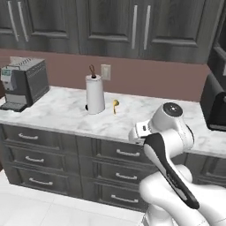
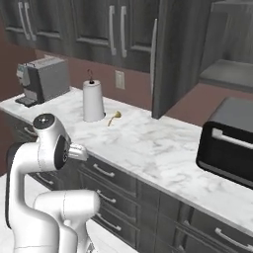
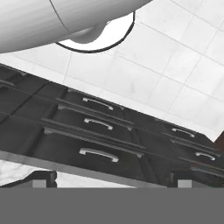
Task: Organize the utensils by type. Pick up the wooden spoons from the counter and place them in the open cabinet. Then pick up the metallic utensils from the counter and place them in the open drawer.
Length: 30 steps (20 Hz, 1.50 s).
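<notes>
A small spoon with a shiny yellow-gold bowl (image 1: 115, 105) lies on the white marble counter (image 1: 66, 112), just right of the paper-towel roll; the right base view also shows this spoon (image 2: 114, 117). The open cabinet (image 2: 165, 59) hangs above the counter's right half, its door swung out and a grey inner shelf (image 2: 228, 73) showing. My gripper (image 3: 111, 179) is open with nothing between its fingertips (image 3: 41, 178). It sits above counter height near the front edge and points down. The wooden spoons and the open drawer are out of view.
A paper-towel roll (image 1: 95, 93) with a brown knob stands mid-counter. A coffee machine (image 1: 24, 83) sits at the left end. A black appliance (image 2: 230, 143) is on the right. Shut drawers (image 1: 128, 153) line the base units. Wall cabinets (image 1: 110, 22) hang above.
</notes>
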Available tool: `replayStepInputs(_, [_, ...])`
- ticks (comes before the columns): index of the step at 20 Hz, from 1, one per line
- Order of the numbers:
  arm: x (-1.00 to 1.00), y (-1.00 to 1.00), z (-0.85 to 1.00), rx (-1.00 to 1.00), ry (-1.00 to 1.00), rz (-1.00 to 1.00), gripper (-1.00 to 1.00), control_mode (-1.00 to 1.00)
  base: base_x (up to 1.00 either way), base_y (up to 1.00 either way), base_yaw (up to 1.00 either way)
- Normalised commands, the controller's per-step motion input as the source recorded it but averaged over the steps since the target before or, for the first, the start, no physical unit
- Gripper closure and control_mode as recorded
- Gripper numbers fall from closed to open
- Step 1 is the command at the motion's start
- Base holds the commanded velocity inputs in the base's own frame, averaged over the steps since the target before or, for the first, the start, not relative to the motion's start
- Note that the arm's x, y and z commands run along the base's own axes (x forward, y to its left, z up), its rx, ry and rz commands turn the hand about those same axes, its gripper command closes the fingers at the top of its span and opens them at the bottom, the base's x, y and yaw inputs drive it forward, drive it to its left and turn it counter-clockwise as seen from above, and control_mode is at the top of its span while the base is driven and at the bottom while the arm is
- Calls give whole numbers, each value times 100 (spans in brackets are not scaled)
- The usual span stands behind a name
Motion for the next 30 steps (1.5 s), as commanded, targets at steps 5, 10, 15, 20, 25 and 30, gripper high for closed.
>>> replayStepInputs(5, [0, 0, 0, 0, 0, 0, -100, 100, 61, 21, -37])
replayStepInputs(10, [0, 0, 0, 0, 0, 0, -100, 100, 26, 21, -34])
replayStepInputs(15, [0, 0, 0, 0, 0, 0, -100, 100, 6, 32, -39])
replayStepInputs(20, [0, 0, 0, 0, 0, 0, -100, 100, 23, 53, -31])
replayStepInputs(25, [0, 0, 0, 0, 0, 0, -100, 100, 36, 56, -12])
replayStepInputs(30, [0, 0, 0, 0, 0, 0, -100, 100, 31, 47, -13])
